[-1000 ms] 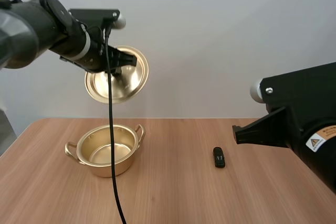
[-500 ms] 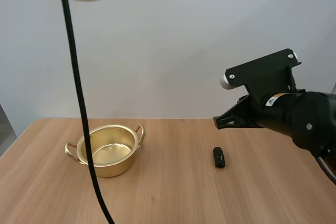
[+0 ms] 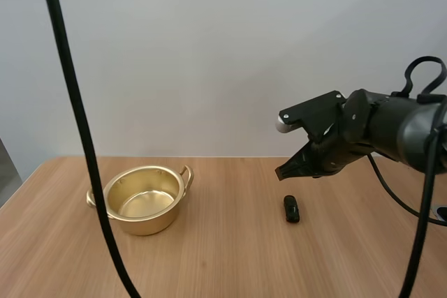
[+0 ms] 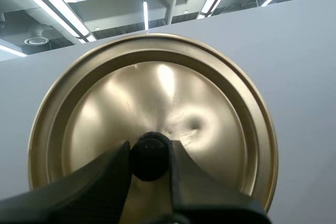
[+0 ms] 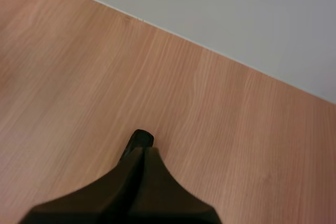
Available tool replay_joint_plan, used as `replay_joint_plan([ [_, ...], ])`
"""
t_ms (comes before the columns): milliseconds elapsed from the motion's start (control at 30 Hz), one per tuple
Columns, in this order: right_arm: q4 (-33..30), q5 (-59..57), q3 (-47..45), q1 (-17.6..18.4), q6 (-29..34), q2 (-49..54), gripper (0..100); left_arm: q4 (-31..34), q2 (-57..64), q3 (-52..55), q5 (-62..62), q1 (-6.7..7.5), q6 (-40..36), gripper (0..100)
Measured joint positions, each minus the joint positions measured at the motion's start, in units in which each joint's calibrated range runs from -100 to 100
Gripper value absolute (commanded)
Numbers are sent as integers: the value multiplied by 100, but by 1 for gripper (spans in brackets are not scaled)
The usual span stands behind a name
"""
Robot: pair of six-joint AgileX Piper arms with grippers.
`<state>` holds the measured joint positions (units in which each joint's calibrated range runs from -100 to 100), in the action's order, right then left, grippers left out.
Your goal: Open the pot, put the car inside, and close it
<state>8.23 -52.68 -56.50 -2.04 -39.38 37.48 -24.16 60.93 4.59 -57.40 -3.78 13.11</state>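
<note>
The gold pot [image 3: 143, 200] stands uncovered on the left of the wooden table, its inside bare. A small black car [image 3: 291, 209] lies on the table right of the middle. My right gripper [image 3: 286, 171] hangs just above and behind the car. Its fingers lie together as one dark wedge in the right wrist view, where my right gripper [image 5: 142, 153] points at the car [image 5: 142, 139] just past its tip. Held up in the air is the gold lid [image 4: 173, 98], and my left gripper [image 4: 150, 156] is shut on its black knob.
The table [image 3: 230, 263] ends at a plain grey wall behind. Bare wood lies between pot and car and in front of both. The right arm's body reaches in from the right edge above the table.
My left arm has lifted the lid up out of the high view. My right arm has swung left and down, and its gripper now hangs close over the car.
</note>
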Motion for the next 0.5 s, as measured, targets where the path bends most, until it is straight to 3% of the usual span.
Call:
replay_joint_plan([
  [33, -18, 0, 54, 0, 0, -200, 17, 0, 0, 0, 0, 0, 0, 0],
  [167, -35, 183, 241, 0, 0, -961, 68, 0, 0, 0, 7, 0, 0, 0],
  [233, -35, 358, 272, 0, 19, -1362, 86, 0, 0, 0, 22, 0, 0, 0],
  [300, -35, 572, 272, 0, 19, -1667, 91, 0, -14, 0, 22, 0, 0, 0],
  [500, -35, 909, 351, 0, 19, -2177, 92, 0, -82, 0, 22, 0, 0, 0],
])
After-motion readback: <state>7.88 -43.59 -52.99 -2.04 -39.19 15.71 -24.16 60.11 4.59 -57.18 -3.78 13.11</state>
